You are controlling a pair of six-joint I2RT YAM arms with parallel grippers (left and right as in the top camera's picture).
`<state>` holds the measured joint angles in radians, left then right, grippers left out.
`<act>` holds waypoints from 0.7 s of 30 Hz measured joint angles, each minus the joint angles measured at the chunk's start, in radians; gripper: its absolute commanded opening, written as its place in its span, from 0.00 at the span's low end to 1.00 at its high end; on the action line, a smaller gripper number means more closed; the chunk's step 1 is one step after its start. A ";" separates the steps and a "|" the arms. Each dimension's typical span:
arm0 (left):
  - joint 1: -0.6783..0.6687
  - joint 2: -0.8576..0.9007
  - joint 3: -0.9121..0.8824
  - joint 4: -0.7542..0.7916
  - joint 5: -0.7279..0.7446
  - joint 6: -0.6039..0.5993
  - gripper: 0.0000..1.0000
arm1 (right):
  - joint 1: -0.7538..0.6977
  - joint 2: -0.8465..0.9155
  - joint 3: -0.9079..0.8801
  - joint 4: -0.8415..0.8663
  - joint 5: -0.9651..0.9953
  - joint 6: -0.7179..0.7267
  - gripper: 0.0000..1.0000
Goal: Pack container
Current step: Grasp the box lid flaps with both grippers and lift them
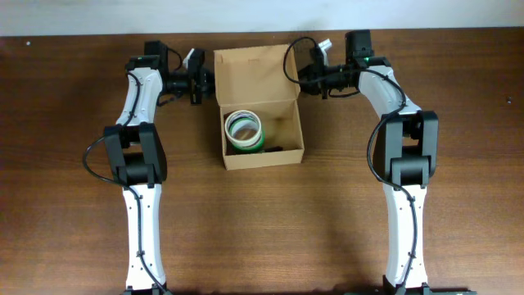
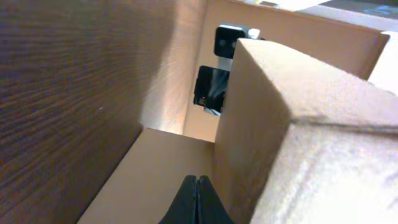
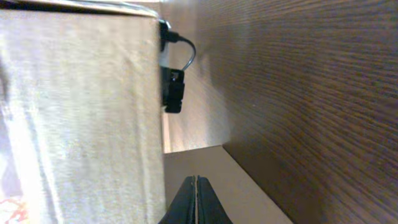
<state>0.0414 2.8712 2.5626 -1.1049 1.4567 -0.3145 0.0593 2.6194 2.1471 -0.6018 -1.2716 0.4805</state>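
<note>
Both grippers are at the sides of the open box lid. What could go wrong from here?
1. The left gripper and right gripper are shut beside the lid; an uneven push may twist or slide the container.
2. The tape rolls look stacked; if they rise above the rim, the lid may not close flat.

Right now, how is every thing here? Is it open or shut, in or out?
container: open, standing upright.
flap lid: swung back, off the opening.
tape rolls: inside the container, lying flat.
left gripper: shut, holding nothing, beside the flap lid.
right gripper: shut, holding nothing, beside the flap lid.
</note>
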 measured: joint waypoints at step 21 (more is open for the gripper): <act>-0.004 0.007 0.359 0.014 -0.077 -0.136 0.01 | -0.005 -0.069 0.133 -0.078 0.086 0.032 0.04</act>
<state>0.0376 2.8780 2.9211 -1.0912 1.3800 -0.4503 0.0540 2.5500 2.2799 -0.6800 -1.1854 0.5121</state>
